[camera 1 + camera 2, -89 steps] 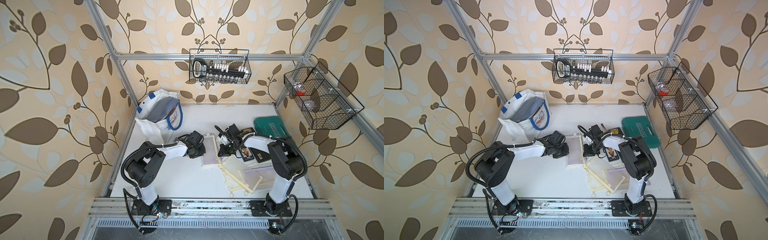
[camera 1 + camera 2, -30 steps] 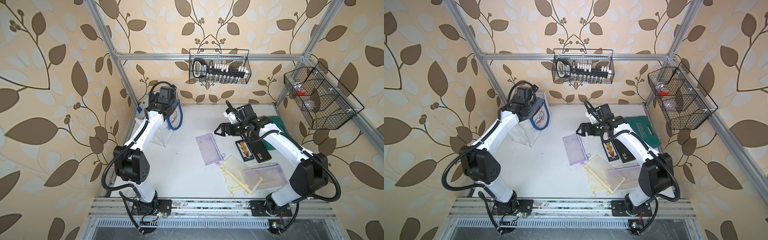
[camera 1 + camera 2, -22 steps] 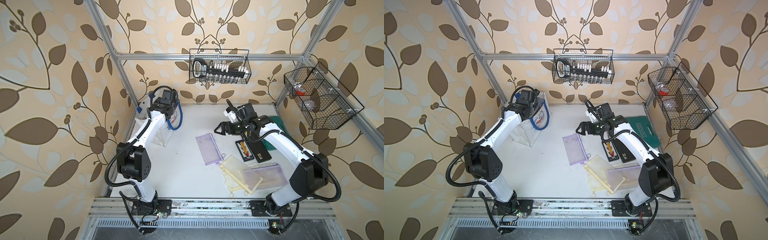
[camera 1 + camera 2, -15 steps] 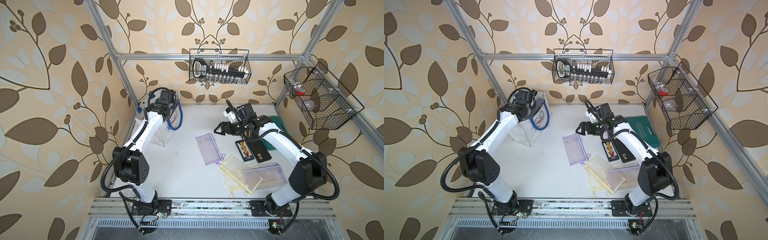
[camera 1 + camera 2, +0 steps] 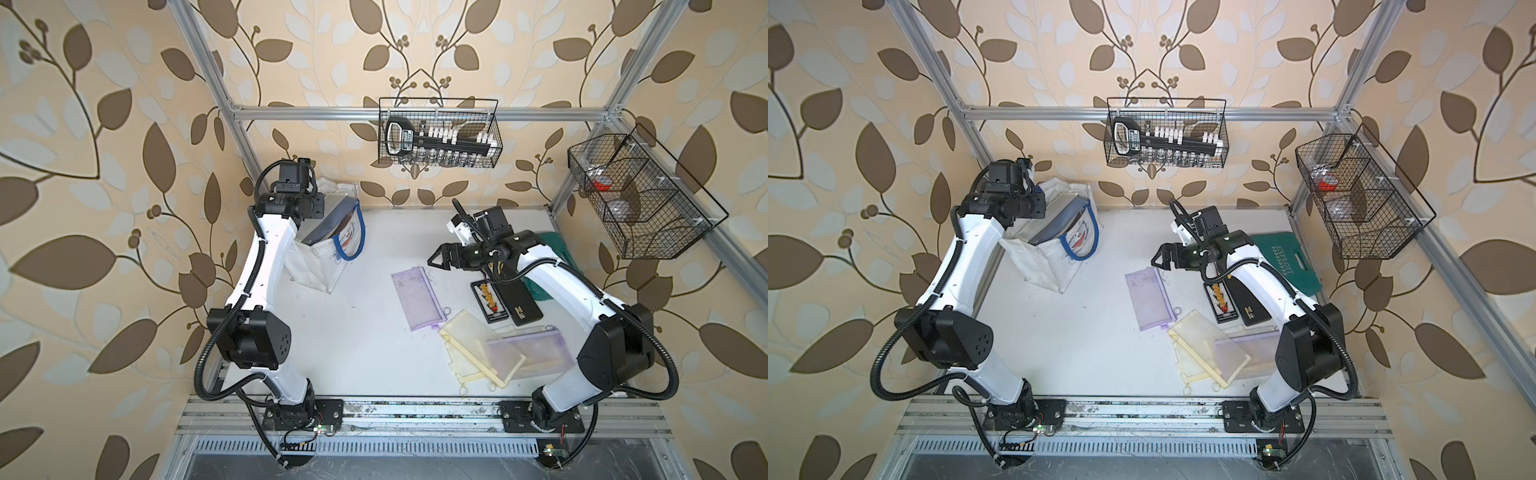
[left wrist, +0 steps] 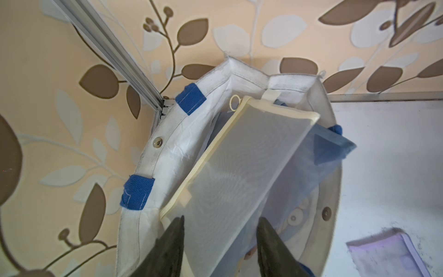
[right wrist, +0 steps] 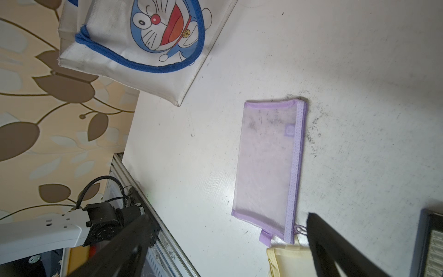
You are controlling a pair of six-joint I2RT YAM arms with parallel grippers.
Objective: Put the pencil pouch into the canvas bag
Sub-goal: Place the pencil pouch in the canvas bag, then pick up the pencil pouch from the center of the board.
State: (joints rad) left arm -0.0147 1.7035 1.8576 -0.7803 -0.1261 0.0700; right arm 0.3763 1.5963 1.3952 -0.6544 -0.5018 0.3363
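Over the mouth of the white fabric canvas bag with blue handle patches, my left gripper has its jaws parted and is not pinching anything. The cream-edged mesh pencil pouch lies slanted in the opening, its far corner seemingly propped against the rim, on top of a blue mesh pouch. To release well, I should spread wider and rise straight up, so that neither finger drags the mesh or hooks the zip ring. If the pouch stays propped, a nudge on the near end should tip it in. My right gripper hangs wide open above the flat purple mesh pouch.
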